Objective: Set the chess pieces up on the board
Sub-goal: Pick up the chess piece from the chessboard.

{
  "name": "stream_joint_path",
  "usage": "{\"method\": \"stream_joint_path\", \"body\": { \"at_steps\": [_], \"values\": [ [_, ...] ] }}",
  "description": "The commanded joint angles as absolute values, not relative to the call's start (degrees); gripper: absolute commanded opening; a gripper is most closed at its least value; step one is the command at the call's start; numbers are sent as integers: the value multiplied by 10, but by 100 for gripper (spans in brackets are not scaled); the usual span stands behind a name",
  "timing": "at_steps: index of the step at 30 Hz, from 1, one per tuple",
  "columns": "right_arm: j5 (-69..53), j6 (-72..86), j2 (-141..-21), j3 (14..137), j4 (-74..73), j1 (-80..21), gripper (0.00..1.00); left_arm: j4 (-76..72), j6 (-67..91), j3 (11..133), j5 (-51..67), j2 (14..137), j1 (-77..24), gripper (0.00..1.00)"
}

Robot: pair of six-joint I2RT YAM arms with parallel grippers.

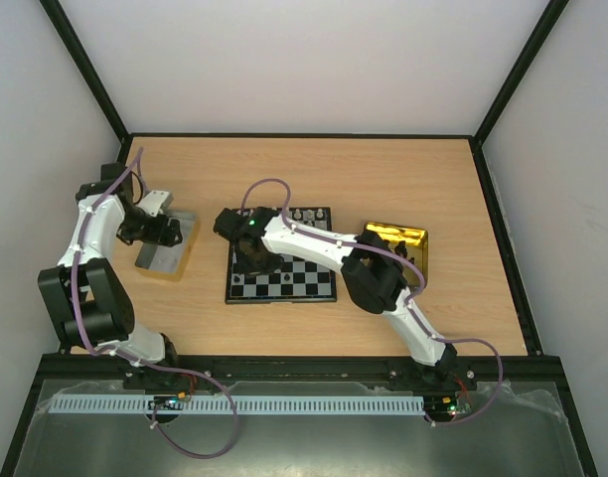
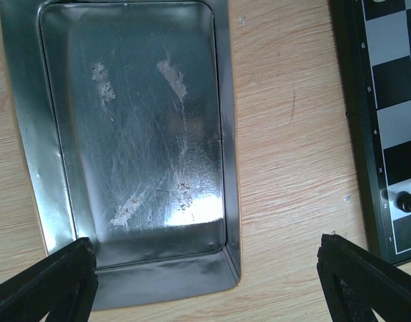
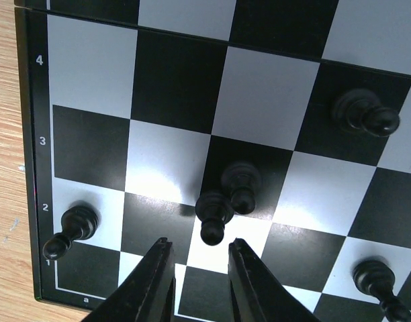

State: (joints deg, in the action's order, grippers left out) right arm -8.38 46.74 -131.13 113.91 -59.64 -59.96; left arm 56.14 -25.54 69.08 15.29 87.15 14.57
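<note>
Within white walls [image 1: 304,60], the wooden table [image 1: 383,169] bears the board [image 1: 306,280].

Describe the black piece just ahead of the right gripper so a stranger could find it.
On the board, find the corner labelled a and 1, where the right gripper hangs with a narrow gap. Two black pawns stand close together just ahead; it is the nearer pawn, head aimed between the fingertips, not the farther pawn behind it.

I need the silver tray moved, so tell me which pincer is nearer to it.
Left. The left pincer hangs over one end of the silver tray. The right pincer is away from it, over the chessboard.
</note>
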Motion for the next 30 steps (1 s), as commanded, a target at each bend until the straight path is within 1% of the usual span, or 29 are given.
{"method": "stream_joint_path", "body": {
  "at_steps": [1,17,23,27,30],
  "values": [
    [-72,465,-1324,1136,-597,-595,21,585,-269,703,168,877,154,89],
    [-67,459,-1338,1155,-603,-591,12,589,-275,698,174,877,164,89],
    [-59,456,-1344,1166,-609,-590,12,590,-277,697,175,880,166,89],
    [-54,455,-1352,1180,-619,-589,17,592,-280,699,176,881,166,89],
    [-50,454,-1352,1182,-620,-588,18,593,-281,700,177,881,168,89]
  ]
}}
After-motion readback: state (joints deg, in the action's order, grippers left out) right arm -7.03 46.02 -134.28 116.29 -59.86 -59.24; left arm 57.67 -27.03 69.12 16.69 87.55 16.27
